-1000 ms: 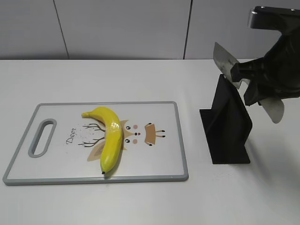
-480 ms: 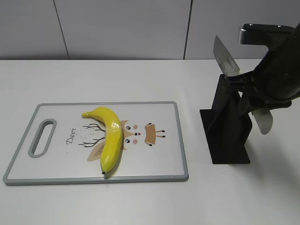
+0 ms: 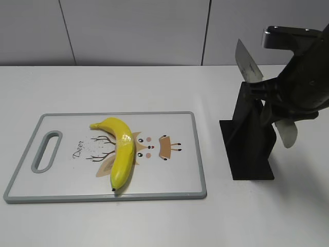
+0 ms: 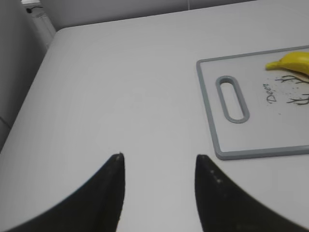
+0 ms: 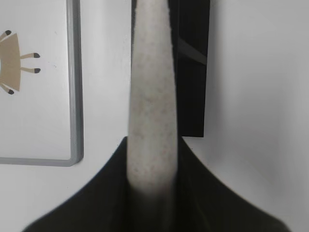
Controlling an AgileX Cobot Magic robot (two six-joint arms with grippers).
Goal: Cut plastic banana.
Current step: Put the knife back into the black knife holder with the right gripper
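Right pincer (image 3: 267,100) clamps the knife (image 3: 248,64); left pincer (image 4: 159,166) hangs apart. Plastic banana (image 3: 121,149) looks glossy, light, slippery; steady mid-body.

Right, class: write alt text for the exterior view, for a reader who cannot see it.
A whole yellow plastic banana lies on a white cutting board with a grey rim and a deer drawing. To the right, a black robot pincer holds a knife above a black knife stand on a white table.
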